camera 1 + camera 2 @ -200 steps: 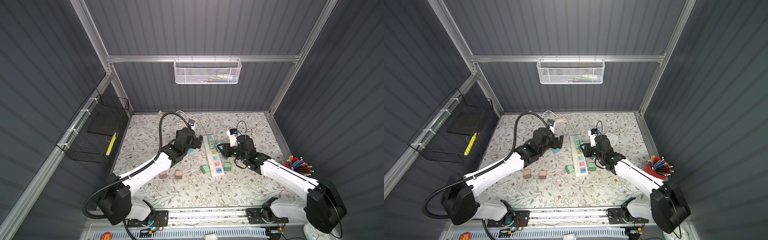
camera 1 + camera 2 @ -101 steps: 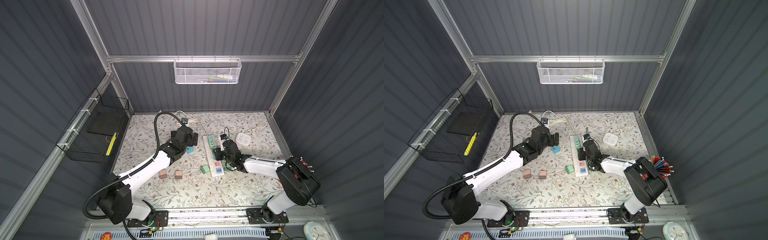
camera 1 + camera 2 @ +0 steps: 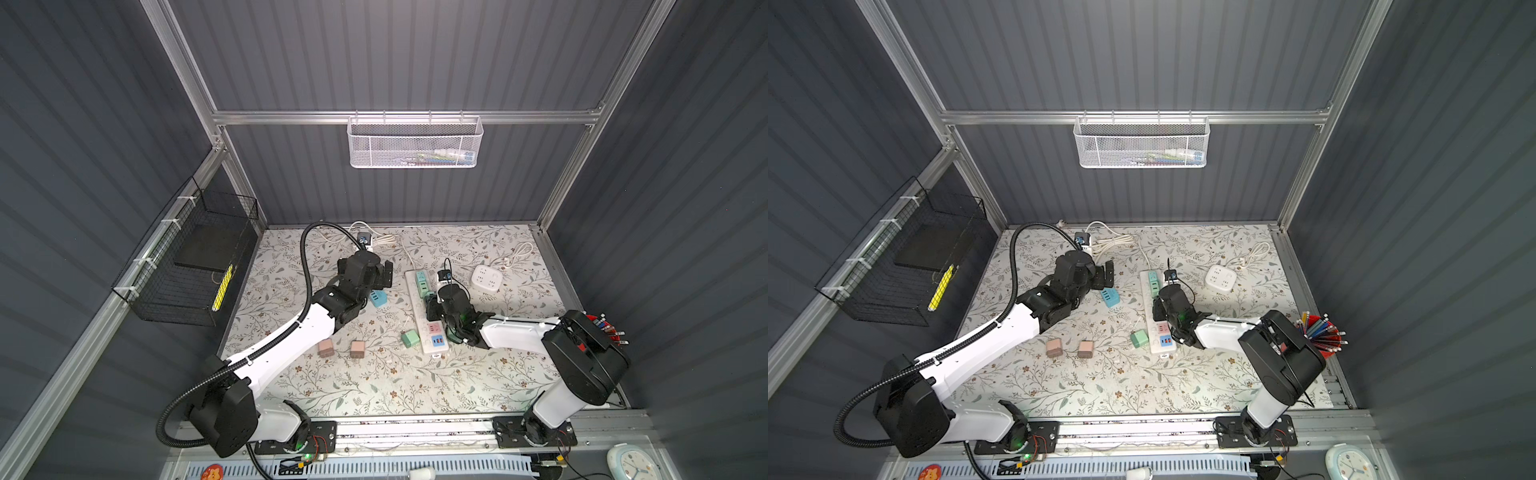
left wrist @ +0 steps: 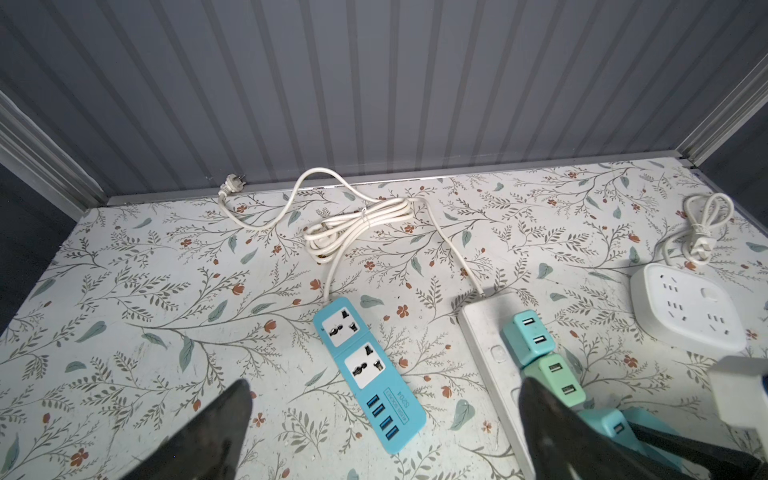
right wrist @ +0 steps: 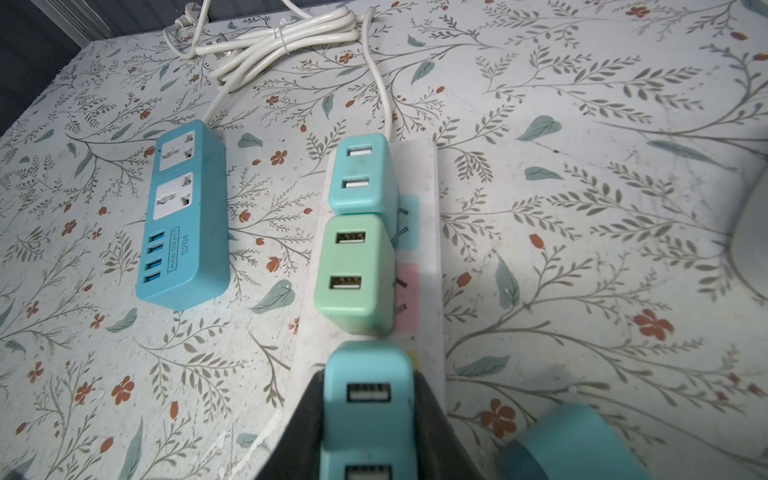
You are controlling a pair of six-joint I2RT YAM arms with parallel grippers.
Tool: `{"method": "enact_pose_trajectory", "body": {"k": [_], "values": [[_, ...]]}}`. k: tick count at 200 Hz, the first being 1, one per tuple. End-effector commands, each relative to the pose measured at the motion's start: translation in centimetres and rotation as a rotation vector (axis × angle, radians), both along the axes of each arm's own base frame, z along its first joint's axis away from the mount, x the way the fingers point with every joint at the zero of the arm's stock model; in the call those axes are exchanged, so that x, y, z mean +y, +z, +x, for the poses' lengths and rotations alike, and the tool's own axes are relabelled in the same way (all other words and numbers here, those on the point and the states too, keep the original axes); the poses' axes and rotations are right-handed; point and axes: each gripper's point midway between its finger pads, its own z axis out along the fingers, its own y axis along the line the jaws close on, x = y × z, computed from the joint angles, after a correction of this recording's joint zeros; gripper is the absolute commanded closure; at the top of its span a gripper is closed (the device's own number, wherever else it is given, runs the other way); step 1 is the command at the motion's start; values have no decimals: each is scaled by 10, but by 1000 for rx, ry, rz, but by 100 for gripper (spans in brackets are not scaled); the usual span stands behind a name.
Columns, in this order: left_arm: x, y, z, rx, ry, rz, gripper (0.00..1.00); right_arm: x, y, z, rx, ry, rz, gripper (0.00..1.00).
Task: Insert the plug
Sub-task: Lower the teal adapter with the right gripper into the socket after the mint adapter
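My right gripper (image 5: pixel 368 415) is shut on a light-blue USB plug (image 5: pixel 368 399), one dark finger on each side. The plug stands over the white power strip (image 5: pixel 426 174), directly after the green plug (image 5: pixel 355 274) and the teal plug (image 5: pixel 361 178) that sit in the strip. Its prongs are hidden, so I cannot tell how deep it sits. In both top views the right gripper (image 3: pixel 432 305) (image 3: pixel 1158 309) is low over the strip's middle (image 3: pixel 420 316). My left gripper (image 4: pixel 384 390) (image 3: pixel 384 274) hangs open and empty above the blue power strip (image 4: pixel 365 361).
A loose green plug (image 3: pixel 410 338) lies left of the white strip's near end. Two pink plugs (image 3: pixel 325 347) (image 3: pixel 356 349) lie further left. A white square socket (image 3: pixel 486 280) with its cable sits at the back right, a pen cup (image 3: pixel 1323 332) at the right edge, and coiled white cable (image 4: pixel 361 220) at the back.
The right arm has folded down, lowering the held plug towards the white strip. The left gripper has drawn back a little, still open.
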Motion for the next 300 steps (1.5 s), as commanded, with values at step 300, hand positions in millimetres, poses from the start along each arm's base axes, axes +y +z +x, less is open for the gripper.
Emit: {"method": "enact_pose_trajectory", "body": {"k": [300], "values": [[14,19,-6,-77,41,-9,0,7,-9,11,198,55,-306,55]]}}
